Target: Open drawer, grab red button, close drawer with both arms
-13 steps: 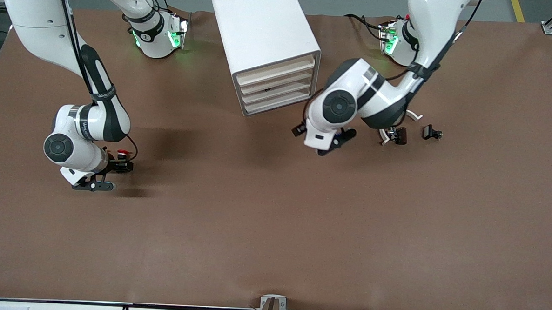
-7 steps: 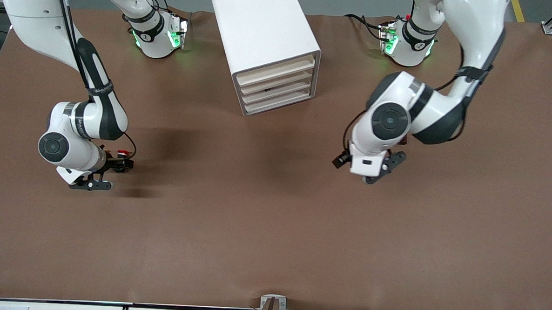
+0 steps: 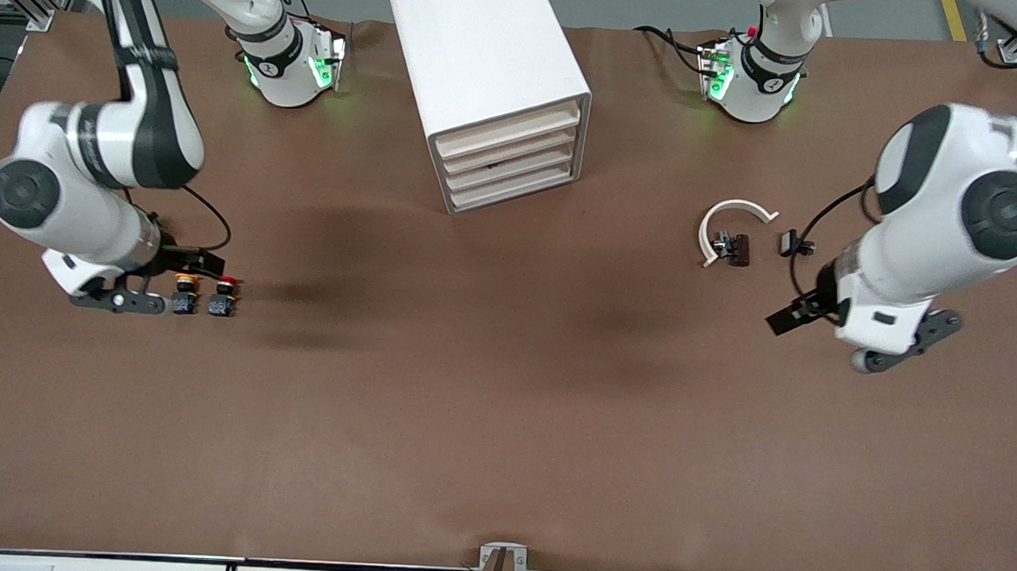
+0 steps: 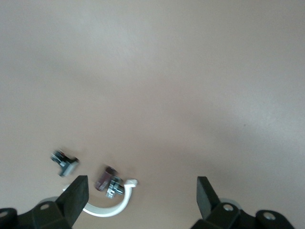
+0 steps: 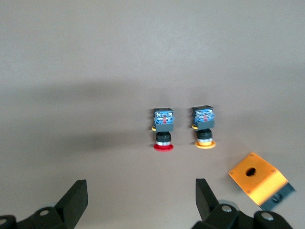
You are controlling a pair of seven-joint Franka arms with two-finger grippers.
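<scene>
From the front camera the brown table (image 3: 502, 422) carries a white drawer cabinet (image 3: 491, 87) near the bases, its four drawer fronts flush; the right gripper (image 3: 121, 301) is largely hidden under its own wrist toward the right arm's end of the table, and the orange cube cannot be seen here. The button (image 3: 222, 297), red cap on a dark body, lies on the table just beside the yellow-capped button (image 3: 184, 295), both next to that gripper. Toward the left arm's end, a white curved clip (image 3: 726, 222) touches a small dark part (image 3: 737, 249), with another small black part (image 3: 792, 242) near it; the left gripper (image 3: 900, 350) hangs over bare table close by, fingers hard to read here. In the left wrist view the left gripper (image 4: 142, 195) is spread wide with nothing between its fingers, and the clip (image 4: 107, 205) is partly cut off by one finger. In the right wrist view the right gripper (image 5: 142, 198) is also spread and empty; the button (image 5: 163, 128) lies on its side, blue-and-black body, red cap, beside the yellow-capped button (image 5: 203, 126) and an orange cube (image 5: 257, 178) with a hole
</scene>
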